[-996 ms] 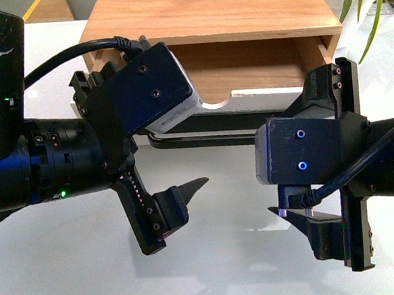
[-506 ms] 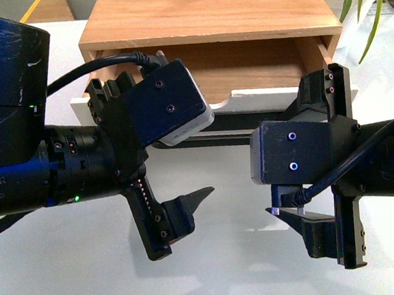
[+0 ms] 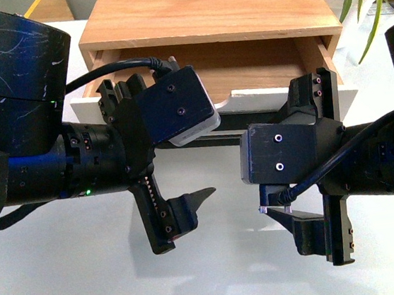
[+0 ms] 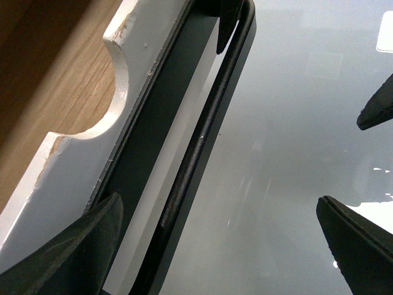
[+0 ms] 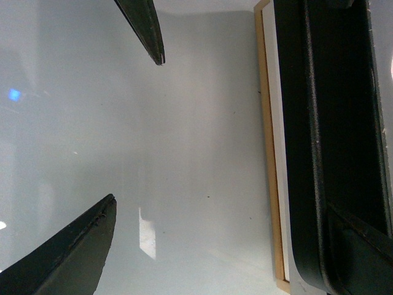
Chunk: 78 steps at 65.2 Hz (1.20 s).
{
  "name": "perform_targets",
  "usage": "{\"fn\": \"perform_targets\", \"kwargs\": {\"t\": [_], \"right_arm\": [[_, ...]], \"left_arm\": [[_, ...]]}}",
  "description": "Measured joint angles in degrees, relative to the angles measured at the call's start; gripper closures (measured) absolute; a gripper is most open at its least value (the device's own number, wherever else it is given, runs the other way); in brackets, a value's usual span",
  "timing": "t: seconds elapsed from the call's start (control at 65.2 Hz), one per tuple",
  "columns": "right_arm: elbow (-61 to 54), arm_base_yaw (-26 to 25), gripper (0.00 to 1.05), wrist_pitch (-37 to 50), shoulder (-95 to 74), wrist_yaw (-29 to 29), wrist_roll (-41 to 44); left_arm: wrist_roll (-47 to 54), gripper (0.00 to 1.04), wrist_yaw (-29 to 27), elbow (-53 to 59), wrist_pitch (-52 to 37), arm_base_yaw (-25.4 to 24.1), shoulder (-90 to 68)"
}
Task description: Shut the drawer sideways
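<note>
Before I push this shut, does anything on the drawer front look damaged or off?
Minor wear only: in the left wrist view, the white paint on the drawer front is chipped at both corners of the semicircular notch, baring wood. The black bar handle looks straight and intact. Nothing is spilled.

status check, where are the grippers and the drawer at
Left gripper open around the handle. Right gripper open beside it, empty. Drawer partly open. Nothing seen blocking it.
</note>
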<state>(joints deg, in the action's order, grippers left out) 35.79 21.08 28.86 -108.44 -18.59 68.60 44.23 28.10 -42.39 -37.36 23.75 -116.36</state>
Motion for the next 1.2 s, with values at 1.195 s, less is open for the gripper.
{"fn": "perform_targets", "kwargs": {"t": [1.195], "right_arm": [[0.22,0.44,0.09,10.45,-5.38,4.87,-2.10]], "left_arm": [[0.98,0.09,-2.36,-1.97,-1.68,1.42,-3.67]]}}
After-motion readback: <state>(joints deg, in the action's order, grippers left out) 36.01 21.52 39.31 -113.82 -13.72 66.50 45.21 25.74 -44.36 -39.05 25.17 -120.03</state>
